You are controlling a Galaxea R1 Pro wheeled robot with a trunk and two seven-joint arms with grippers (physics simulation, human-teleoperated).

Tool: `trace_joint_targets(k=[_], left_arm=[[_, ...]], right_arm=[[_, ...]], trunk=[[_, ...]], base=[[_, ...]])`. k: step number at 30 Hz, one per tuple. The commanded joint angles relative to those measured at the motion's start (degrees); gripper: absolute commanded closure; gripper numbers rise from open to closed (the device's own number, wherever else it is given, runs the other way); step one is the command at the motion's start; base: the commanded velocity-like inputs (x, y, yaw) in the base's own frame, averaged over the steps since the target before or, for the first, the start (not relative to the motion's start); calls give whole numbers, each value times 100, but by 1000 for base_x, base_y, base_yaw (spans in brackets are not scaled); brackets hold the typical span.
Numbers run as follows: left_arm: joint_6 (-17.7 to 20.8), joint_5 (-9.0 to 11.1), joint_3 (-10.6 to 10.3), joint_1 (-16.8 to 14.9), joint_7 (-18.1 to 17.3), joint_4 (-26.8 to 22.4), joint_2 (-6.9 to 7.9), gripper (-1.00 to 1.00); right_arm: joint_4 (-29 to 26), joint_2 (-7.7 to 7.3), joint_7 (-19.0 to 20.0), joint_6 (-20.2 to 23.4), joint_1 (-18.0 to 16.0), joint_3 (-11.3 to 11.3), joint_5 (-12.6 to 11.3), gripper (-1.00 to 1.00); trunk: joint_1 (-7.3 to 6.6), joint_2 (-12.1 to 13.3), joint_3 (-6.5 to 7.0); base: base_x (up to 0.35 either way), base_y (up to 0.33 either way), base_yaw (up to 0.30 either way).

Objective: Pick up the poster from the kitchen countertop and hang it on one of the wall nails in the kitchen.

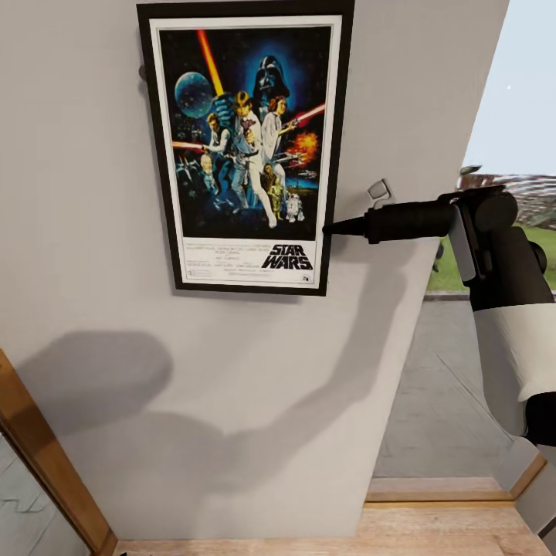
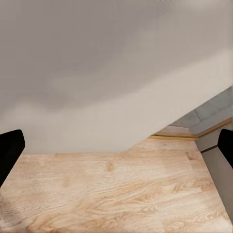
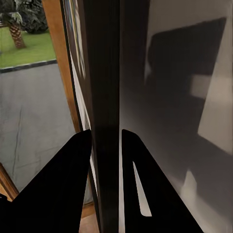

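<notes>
While flat against matte grey wall [image 1: 93, 232], glossy rectangular poster [image 1: 245, 139] edge pinched by right gripper [image 1: 333, 228]; left gripper [image 2: 116, 145] spread.

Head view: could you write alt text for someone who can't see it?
A framed Star Wars poster sits flat against a pale grey wall, with the robot's right hand pinching the frame's right edge near the bottom. The black arm reaches in from the right, and a strip of wooden floor runs below.
</notes>
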Motion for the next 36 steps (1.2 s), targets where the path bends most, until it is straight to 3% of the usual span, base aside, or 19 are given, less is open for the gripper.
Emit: trace_joint_targets(k=[1,19,36], left_arm=[[-27,45,-48,-5,-11,0,1,-100],[-27,46,-48,-5,-11,0,1,-100],[-27,45,-48,-5,-11,-1,28,-100]], right_arm=[[2,-6,-15,60,-7,13,-52,100],[2,-6,-15,62,-7,13,-52,100],[2,-10,-15,57,-5,13,-52,100]], trunk=[[4,-14,-14],[4,-14,-14],[4,-14,-14]], base=[[0,97,0],[0,112,0],[0,12,0]])
